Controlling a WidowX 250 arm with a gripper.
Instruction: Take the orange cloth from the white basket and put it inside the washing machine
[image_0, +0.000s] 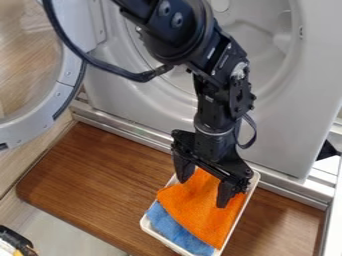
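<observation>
Sparing the blue cloth (175, 231) at the white basket's (144, 224) near end calls for a shallow pinch. Orange cloth (200, 205) overlaps it, in basket; jaws wide at its far part. Lift clear before turning drumward.

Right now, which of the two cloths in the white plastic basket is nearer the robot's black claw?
The orange cloth: the black gripper hangs open right over it. The blue cloth lies farther off, partly under the orange one.
</observation>
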